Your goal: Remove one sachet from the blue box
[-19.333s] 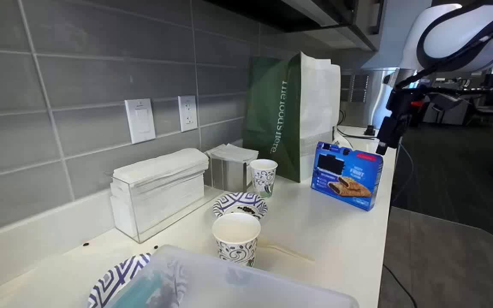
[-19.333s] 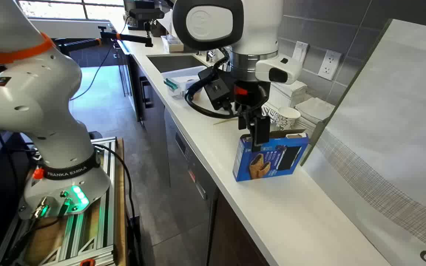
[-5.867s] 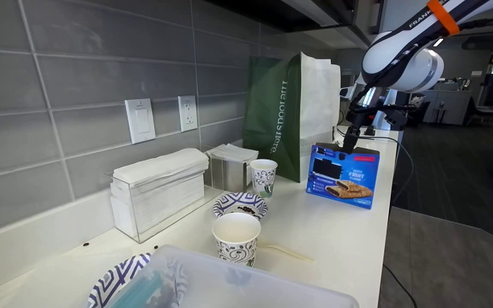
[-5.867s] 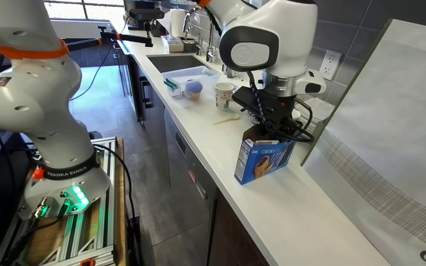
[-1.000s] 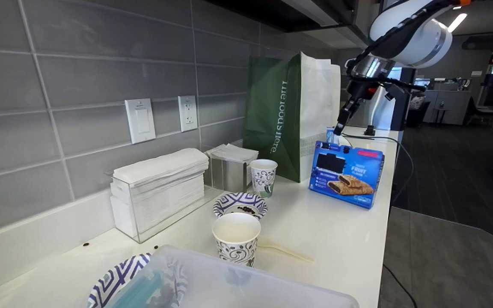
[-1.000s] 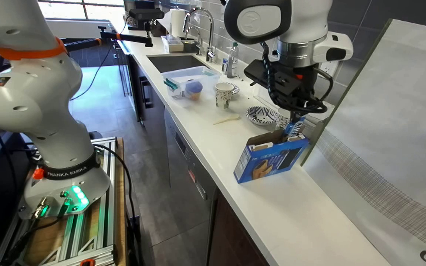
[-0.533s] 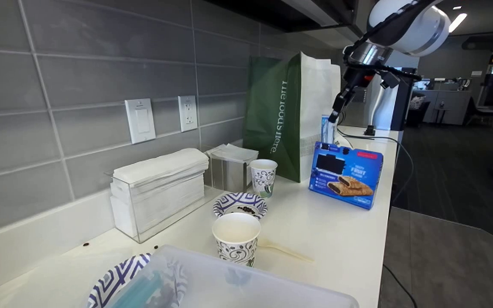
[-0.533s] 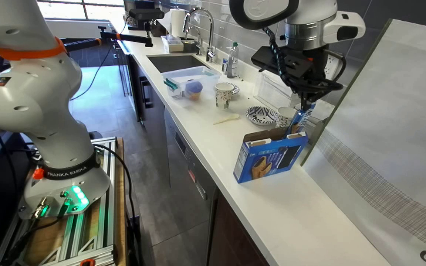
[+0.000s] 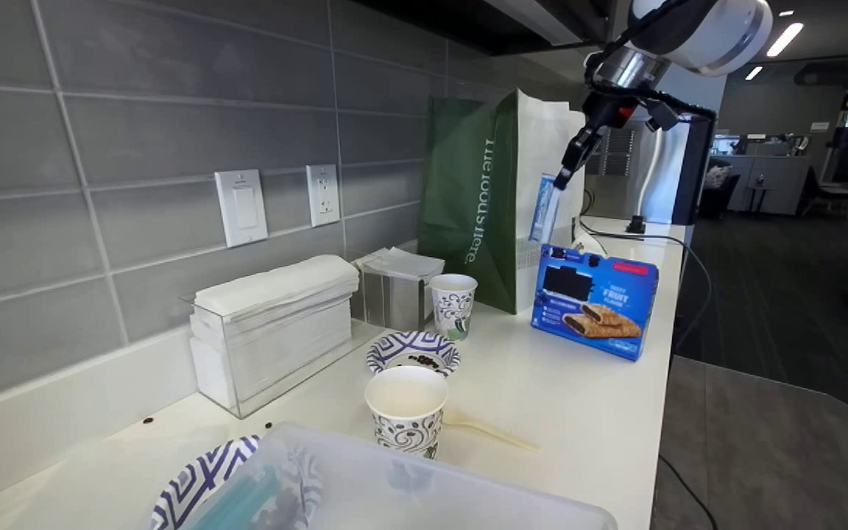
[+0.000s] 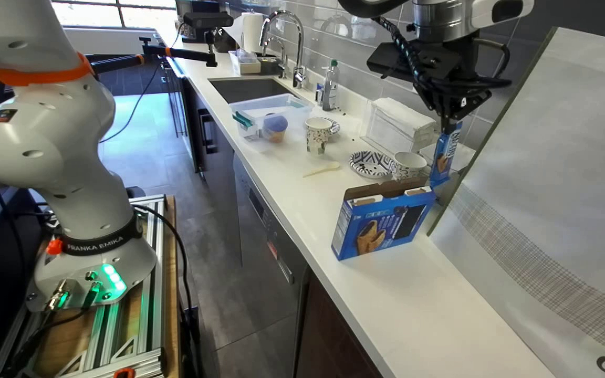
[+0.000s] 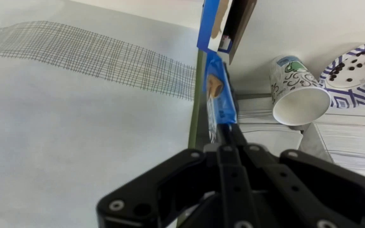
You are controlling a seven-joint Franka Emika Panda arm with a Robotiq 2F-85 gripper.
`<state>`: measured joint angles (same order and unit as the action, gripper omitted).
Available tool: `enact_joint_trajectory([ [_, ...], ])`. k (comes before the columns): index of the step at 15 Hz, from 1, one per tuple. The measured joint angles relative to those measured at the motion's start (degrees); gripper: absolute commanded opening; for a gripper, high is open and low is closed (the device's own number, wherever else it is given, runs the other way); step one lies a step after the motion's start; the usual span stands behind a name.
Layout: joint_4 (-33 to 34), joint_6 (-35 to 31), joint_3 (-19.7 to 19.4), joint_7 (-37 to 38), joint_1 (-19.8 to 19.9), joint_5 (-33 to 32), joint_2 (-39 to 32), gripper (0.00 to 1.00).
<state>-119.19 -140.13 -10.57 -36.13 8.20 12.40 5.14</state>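
Over the counter (image 10: 428, 299), gripper (image 10: 448, 127) and sachet (image 10: 444, 156) have left the blue box (image 10: 386, 223).

In an exterior view I find the white arm (image 10: 40, 128) standing on its base (image 10: 137, 262), where green lights (image 10: 114, 278) are lit, with an orange band (image 10: 40, 77) around a link higher up. I record the wrist (image 9: 630, 68) raised and slanted in an exterior view, black cabling (image 10: 410, 67) running alongside it, and the gripper (image 10: 448, 128) directed downward below it in both exterior views. In the wrist view I note the fingers (image 11: 238, 177) brought together in a pinch, tips close, with dark linkages (image 11: 146, 186) splayed to either side
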Motion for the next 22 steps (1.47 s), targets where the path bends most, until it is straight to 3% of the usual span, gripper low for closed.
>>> enact_joint_trajectory([
  [4,1.22,0.0,-0.11,-6.33,-0.53,4.68,0.52,0.0],
  [8,2.41,4.44,-1.01,-19.17,-1.56,16.52,1.73,0.0],
  [15,4.15,25.61,-3.3,-34.0,-1.65,31.24,2.28,0.0],
  [22,4.14,44.75,-3.42,-37.7,-1.2,34.42,-0.68,0.0],
])
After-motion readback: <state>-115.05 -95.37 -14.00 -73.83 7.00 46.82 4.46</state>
